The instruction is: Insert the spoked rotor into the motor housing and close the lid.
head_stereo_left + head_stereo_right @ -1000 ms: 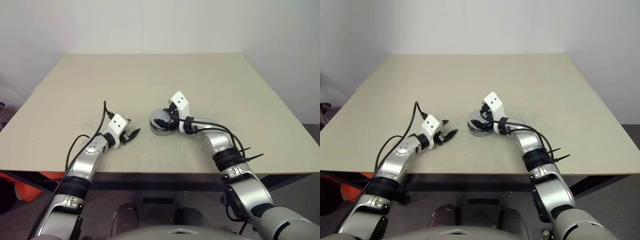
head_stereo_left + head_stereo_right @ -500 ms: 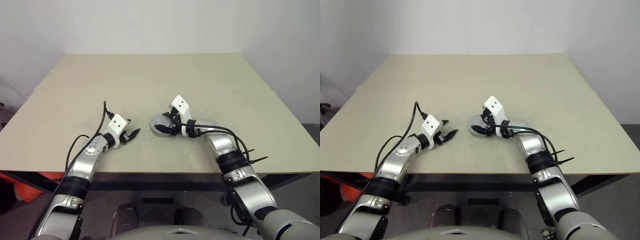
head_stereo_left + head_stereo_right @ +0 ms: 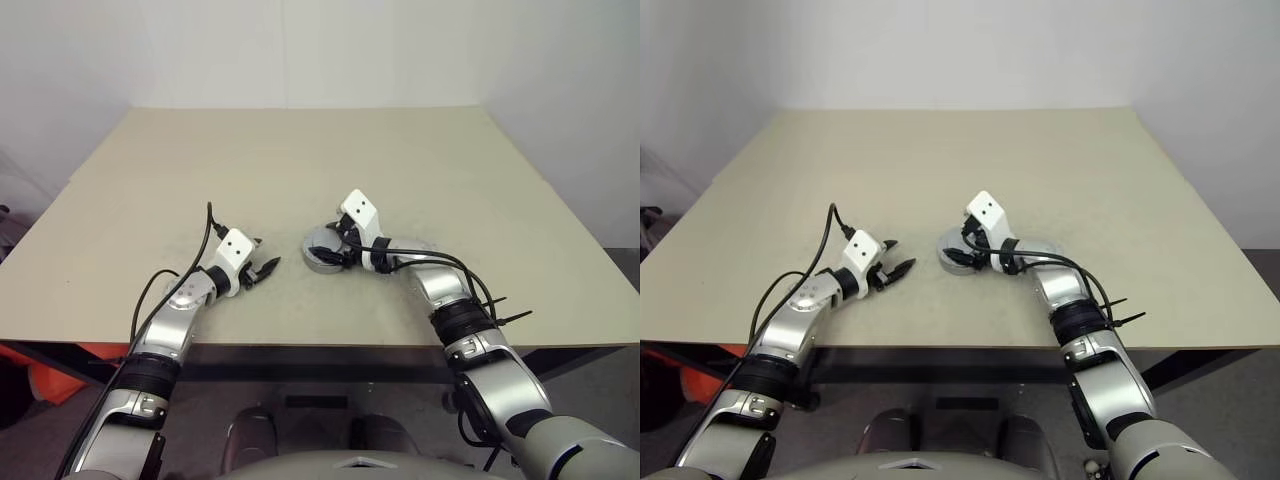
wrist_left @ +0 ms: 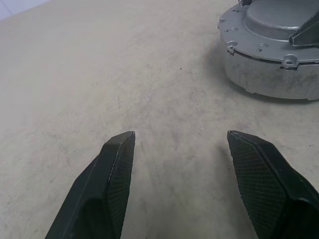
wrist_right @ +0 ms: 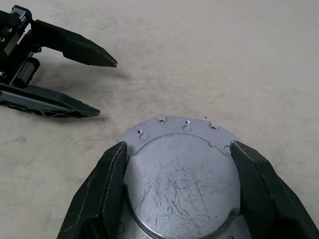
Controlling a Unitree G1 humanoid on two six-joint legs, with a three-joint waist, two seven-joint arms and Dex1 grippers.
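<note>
- Two grippers sit low over the bench [image 3: 300, 160].
- Right gripper [image 5: 177, 164]: jaws spread either side of the lid [image 5: 182, 184], which caps the motor housing [image 4: 271, 74], probably seating it.
- Left gripper [image 4: 182, 142]: jaws apart, empty, waiting just beside.

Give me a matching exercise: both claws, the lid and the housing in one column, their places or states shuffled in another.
1 left black claw
2 right black claw
3 dull grey notched round metal lid
4 short round metal motor housing

a standing on beige table
b open, astride the lid
c open above bare table
d seated on the housing

Pairs: 1-c, 2-b, 3-d, 4-a
</note>
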